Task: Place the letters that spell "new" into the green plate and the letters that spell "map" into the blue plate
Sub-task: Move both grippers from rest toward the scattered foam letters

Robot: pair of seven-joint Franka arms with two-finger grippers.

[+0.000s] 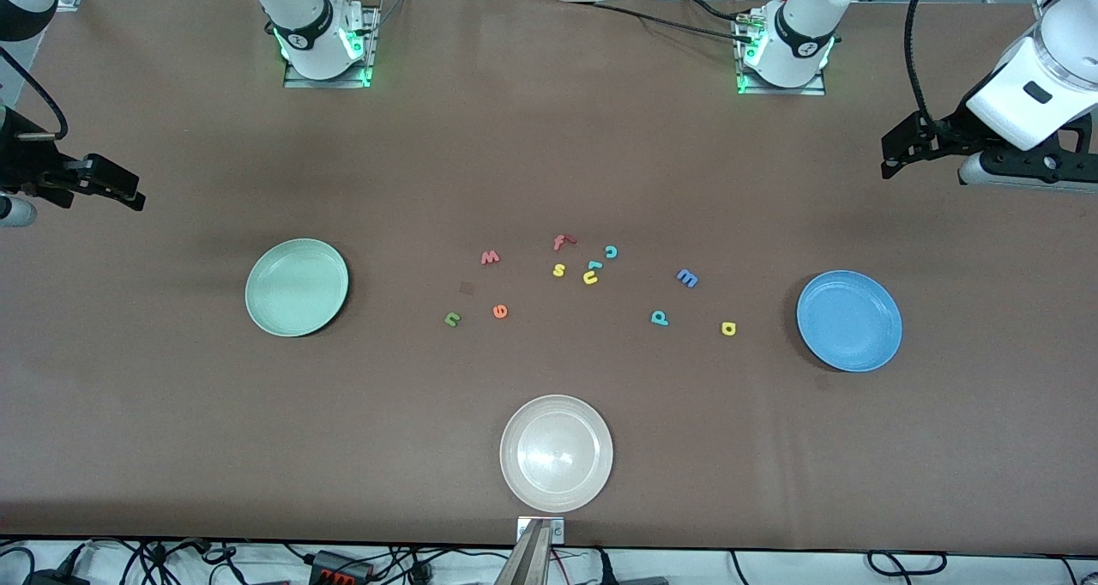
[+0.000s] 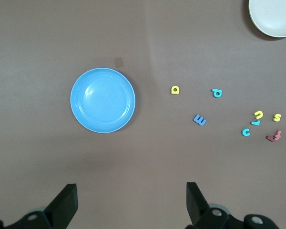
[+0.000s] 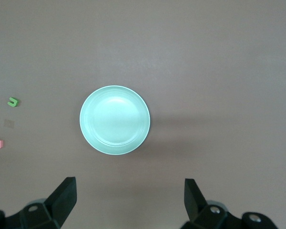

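The letters n (image 1: 452, 318), e (image 1: 500, 311), w (image 1: 490, 257) are lying mid-table, nearer the green plate (image 1: 296, 287); m (image 1: 687, 278), a (image 1: 728, 328), p (image 1: 660, 317) nearer the blue plate (image 1: 849, 320). Right gripper (image 3: 128, 198) and left gripper (image 2: 131, 200) are being held spread, empty, above the table ends.

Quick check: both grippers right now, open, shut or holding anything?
Left gripper: open, empty, up over the table by the blue plate.
Right gripper: open, empty, up over the table by the green plate.
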